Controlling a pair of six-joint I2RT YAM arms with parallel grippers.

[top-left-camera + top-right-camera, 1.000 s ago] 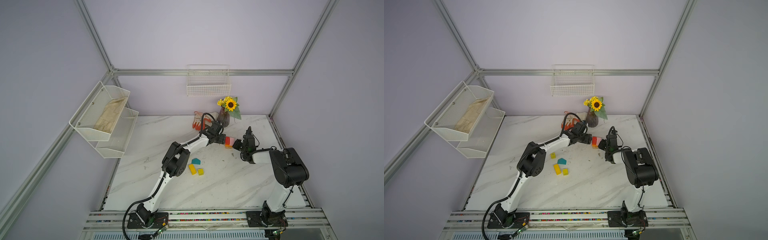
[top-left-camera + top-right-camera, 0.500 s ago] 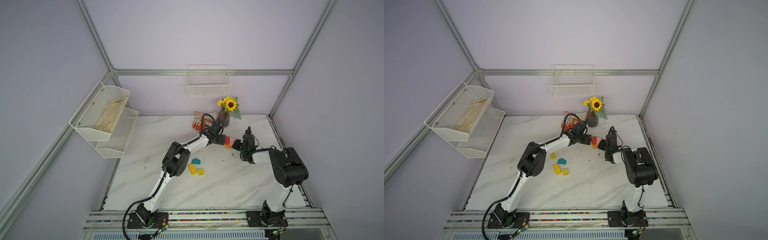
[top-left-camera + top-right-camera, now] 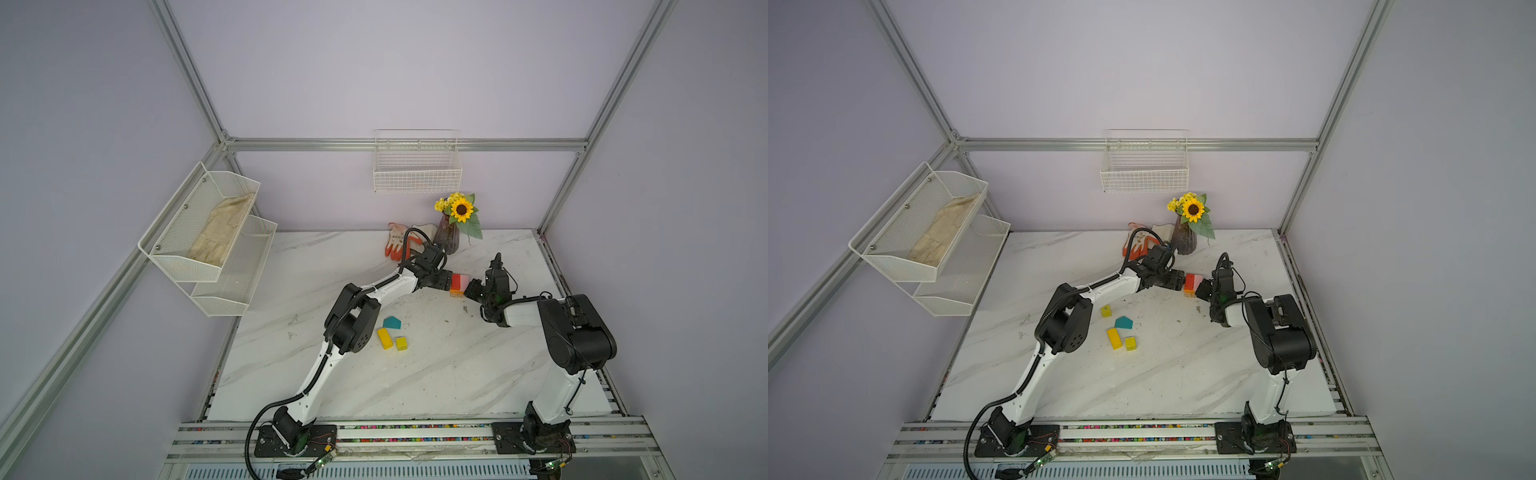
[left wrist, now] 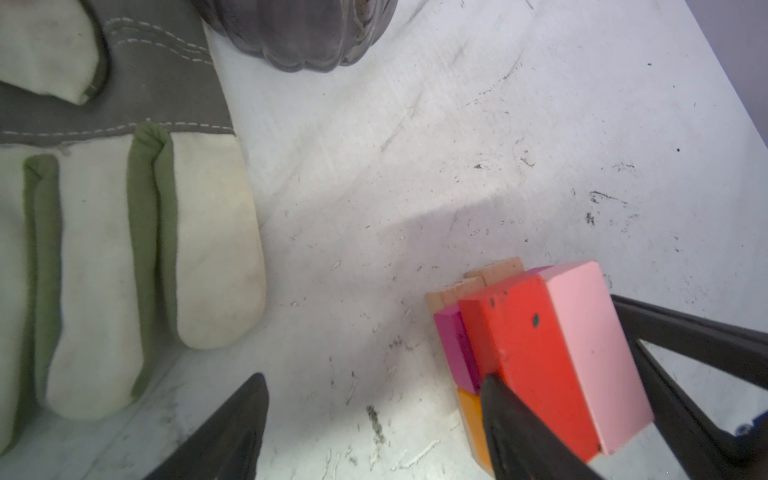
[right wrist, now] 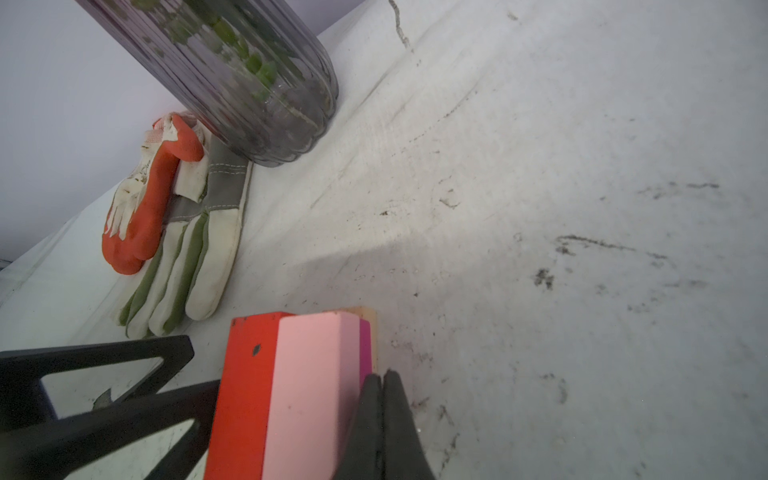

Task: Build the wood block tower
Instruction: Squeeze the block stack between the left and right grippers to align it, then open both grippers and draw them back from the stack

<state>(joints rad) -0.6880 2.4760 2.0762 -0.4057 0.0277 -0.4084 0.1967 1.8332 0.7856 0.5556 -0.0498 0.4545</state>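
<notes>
The tower point(image 3: 457, 284) point(image 3: 1191, 283) stands low at the back of the marble table. A red block point(image 4: 528, 353) and a pink block point(image 4: 590, 345) lie side by side on magenta, orange and tan pieces. My left gripper point(image 4: 374, 378) point(image 3: 446, 279) is open, with one finger against the red block's side and the other out over bare table. My right gripper point(image 5: 381, 374) point(image 3: 471, 286) is shut, its tips pressed to the pink block point(image 5: 311, 386) from the opposite side. A teal pentagon point(image 3: 392, 322), a yellow bar point(image 3: 385, 338) and a yellow cube point(image 3: 401, 343) lie loose near the left arm's elbow.
A dark vase point(image 3: 448, 239) with a sunflower stands just behind the tower. Work gloves point(image 3: 398, 245) point(image 5: 187, 266) lie beside it. Another small yellow cube point(image 3: 1106, 311) sits by the left arm. A wire basket point(image 3: 417, 174) hangs on the back wall and white shelves point(image 3: 208, 245) on the left wall.
</notes>
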